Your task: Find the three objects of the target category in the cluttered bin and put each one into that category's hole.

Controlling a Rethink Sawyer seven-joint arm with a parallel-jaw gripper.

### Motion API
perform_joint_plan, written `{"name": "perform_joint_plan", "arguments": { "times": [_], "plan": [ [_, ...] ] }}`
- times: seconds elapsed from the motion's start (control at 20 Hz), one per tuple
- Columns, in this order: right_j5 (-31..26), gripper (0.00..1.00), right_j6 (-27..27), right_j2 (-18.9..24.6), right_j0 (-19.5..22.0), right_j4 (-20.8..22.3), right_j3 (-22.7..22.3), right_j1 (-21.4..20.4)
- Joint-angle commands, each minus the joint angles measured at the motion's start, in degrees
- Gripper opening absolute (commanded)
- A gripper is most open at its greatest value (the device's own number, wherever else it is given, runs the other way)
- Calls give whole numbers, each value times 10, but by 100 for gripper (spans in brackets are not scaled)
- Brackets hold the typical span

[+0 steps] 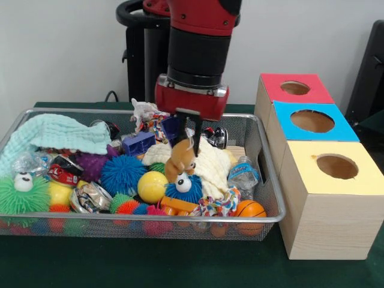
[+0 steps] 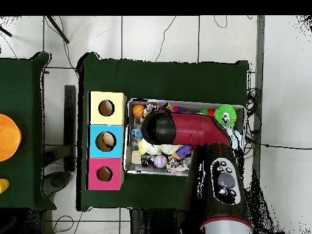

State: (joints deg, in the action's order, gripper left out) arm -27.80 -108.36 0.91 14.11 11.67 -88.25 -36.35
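The silver wire-mesh bin (image 1: 150, 217) is full of toys and clutter; it also shows in the overhead view (image 2: 127, 137). My gripper (image 1: 187, 147) hangs over the bin's middle, shut on a brown plush animal (image 1: 182, 161) that sits just above a blue fuzzy ball with eyes (image 1: 185, 187). The hole (image 1: 294, 87) in the red-topped box is at the far right, beyond the bin's corner; it also shows in the overhead view (image 2: 104, 173). In the overhead view my arm (image 2: 183, 129) hides the gripper and the plush.
A blue-topped box (image 1: 312, 120) and a yellow-topped box (image 1: 336, 166) stand in a row with the red one. The bin holds a yellow ball (image 1: 152, 186), a blue spiky ball (image 1: 122, 173), a green spiky toy (image 1: 23, 193), a small basketball (image 1: 249, 209), a teal cloth (image 1: 60, 133) and a plastic bottle (image 1: 243, 174).
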Motion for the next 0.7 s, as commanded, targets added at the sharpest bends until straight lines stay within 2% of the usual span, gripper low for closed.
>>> {"name": "perform_joint_plan", "arguments": {
  "times": [0.05,0.25,0.45,0.55,0.6,0.7],
  "plan": [
    [-57,0,-163,-39,-46,-54,-33,-15],
    [-61,0,-164,-57,-74,-73,-53,-27],
    [-92,0,-166,-66,-94,-106,-71,-56],
    [-100,0,-170,-50,-87,-146,-100,-84],
    [-100,0,-162,-26,-72,-176,-128,-102],
    [-98,0,-146,-12,-65,-206,-155,-111]
  ]
}}
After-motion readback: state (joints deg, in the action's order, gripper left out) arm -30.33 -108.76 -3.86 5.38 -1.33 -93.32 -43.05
